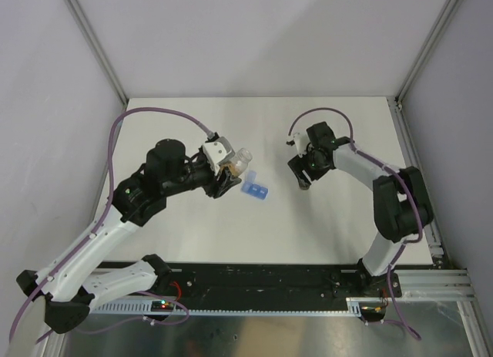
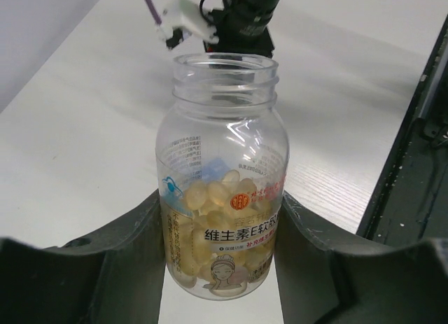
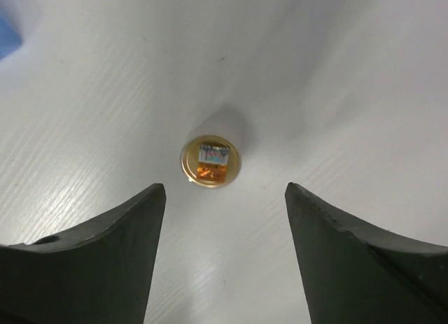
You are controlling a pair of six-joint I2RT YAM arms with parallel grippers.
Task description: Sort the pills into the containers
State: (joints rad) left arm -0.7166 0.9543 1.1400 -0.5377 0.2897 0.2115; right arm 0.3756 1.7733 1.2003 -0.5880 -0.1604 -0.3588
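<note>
Clear plastic, the bottle (image 2: 220, 177) is pinched between the two fingers (image 2: 126, 254) of the left gripper (image 1: 223, 181), its mouth uncapped and pale yellow pills (image 2: 210, 198) heaped in its lower half. From above, its mouth points toward roughly 2 o'clock. The light-blue pill box (image 1: 255, 190) lies flat on the white table (image 1: 323, 234), just beside that gripper at about 4 o'clock; what its compartments hold I cannot tell. Near the box, at 3 o'clock from it, the right gripper (image 3: 224, 191) hangs with fingers spread, gripping nothing. A round gold cap (image 3: 210, 161) lies on the table at 12 o'clock from the gap, touching neither finger.
</note>
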